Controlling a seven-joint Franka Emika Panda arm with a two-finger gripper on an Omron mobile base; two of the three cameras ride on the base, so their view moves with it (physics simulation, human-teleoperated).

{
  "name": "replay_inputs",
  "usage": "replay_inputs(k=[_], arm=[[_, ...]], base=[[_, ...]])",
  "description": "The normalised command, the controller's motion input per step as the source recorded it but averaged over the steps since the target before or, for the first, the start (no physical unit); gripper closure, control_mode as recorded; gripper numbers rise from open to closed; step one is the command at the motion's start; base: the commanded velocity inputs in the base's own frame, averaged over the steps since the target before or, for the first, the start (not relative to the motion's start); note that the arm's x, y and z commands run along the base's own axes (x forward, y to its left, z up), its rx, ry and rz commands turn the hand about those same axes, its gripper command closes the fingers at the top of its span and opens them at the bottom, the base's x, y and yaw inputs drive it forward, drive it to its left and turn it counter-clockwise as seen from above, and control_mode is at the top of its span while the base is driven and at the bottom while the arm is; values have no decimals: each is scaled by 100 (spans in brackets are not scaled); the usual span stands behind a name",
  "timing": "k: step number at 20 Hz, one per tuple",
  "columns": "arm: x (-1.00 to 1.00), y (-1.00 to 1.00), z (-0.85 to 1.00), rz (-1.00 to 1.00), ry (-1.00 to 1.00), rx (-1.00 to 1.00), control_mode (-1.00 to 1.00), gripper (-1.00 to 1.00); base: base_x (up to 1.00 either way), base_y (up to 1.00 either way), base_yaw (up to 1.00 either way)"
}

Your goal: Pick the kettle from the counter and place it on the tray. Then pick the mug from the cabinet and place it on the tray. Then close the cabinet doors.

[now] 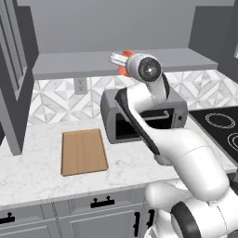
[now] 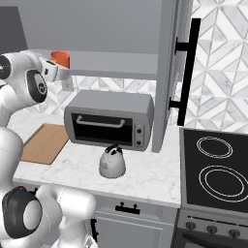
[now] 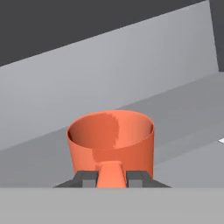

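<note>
The gripper [image 3: 111, 178] is up at the cabinet [image 1: 116, 65] shelf, its two fingers pressed together on the handle of the mug [image 3: 110, 140] — a pinch grip, with the handle between the tips. The mug stands upright on the grey shelf, rim up, apparently empty.

Handling: the mug looks light and rigid, with a smooth wall that would probably slip under a side grip. The handle is the sound hold, though the cup may swing about it when lifted.

The right base view shows the kettle [image 2: 112, 162] on the counter [image 2: 145, 179] in front of the toaster oven [image 2: 109, 119], not on the tray [image 2: 44, 143]. In the left base view the arm hides that spot; there the tray lies bare, and the mug is just an orange sliver behind the wrist.
</note>
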Motion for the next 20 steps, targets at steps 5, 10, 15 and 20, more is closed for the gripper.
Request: replay_inputs(k=[5, 10, 15, 20], arm=[[-50, 89, -6, -21, 5, 0, -100, 100], [-29, 75, -32, -21, 14, 0, -100, 100], [-11, 69, -60, -19, 13, 0, -100, 100], [-2, 53, -74, -11, 5, 0, -100, 100]], base=[[0, 0, 0], [0, 0, 0], [0, 0, 0], [0, 0, 0]])
